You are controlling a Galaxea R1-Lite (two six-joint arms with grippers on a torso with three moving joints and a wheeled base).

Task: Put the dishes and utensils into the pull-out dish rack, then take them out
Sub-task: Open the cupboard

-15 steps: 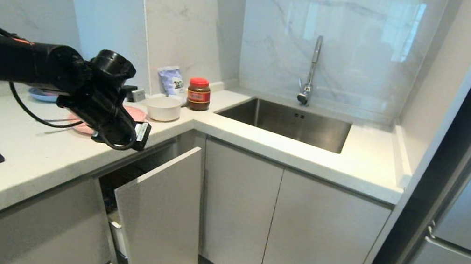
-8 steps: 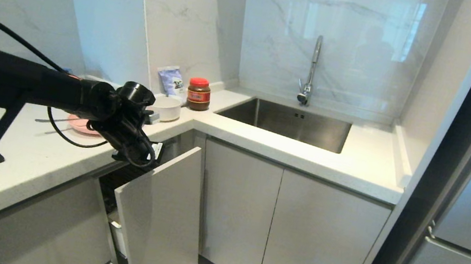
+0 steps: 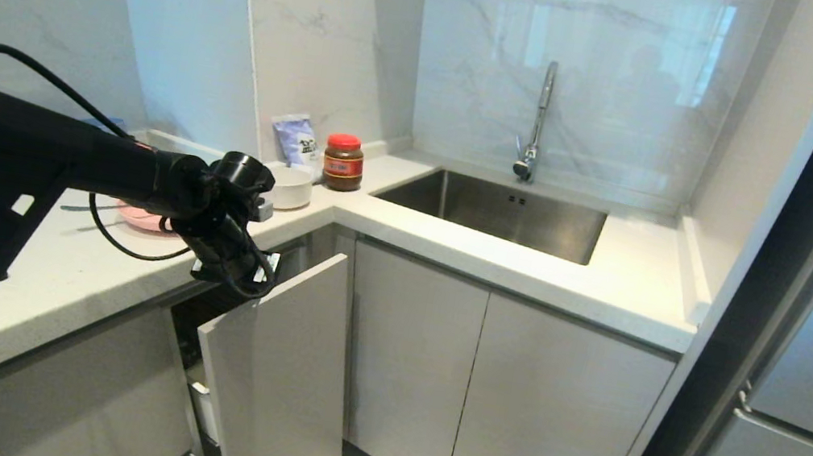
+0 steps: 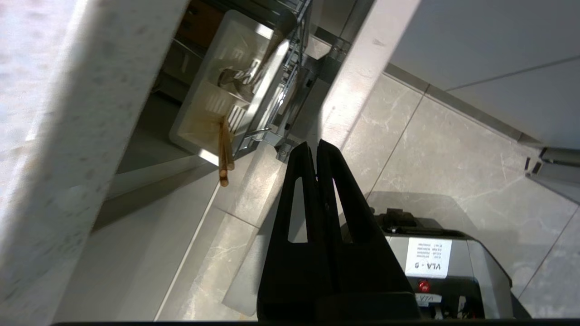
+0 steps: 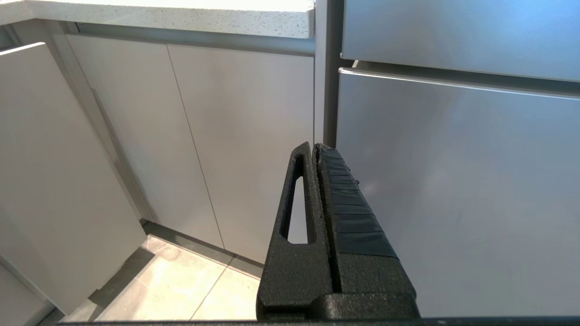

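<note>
A pair of thin light-wood chopsticks [image 4: 224, 151] is seen through the left wrist camera, standing in the white rectangular utensil caddy [image 4: 213, 113] of the pull-out dish rack [image 4: 290, 68]; their long axis runs up out of the caddy, and the free ends project past its rim toward the camera. A slim metal spoon [image 4: 235, 77] lies in the caddy's neighbouring compartment, though its exact direction cannot be told. The rack is made of chrome wire and is partly drawn out beneath the bench [image 3: 82, 266], its smooth light-grey front panel [image 3: 286, 372] standing out from the cabinet row. The left gripper [image 4: 317, 147], black and wedge-shaped, is held at the bench edge above the open rack with its fingers pressed together and nothing between them. The right gripper [image 5: 316, 148] is likewise pressed together and empty, low before the cabinet doors and a steel fridge. On the speckled white stone bench a pale-pink plate [image 3: 143, 217] lies flat, mostly hidden by the arm, and a cream-white bowl [image 3: 290, 187] sits upright near a red-lidded jar [image 3: 343, 162]. A steel sink [image 3: 499, 210] with a tap is set in the corner beneath marble-look walls, above a grey tiled floor.
</note>
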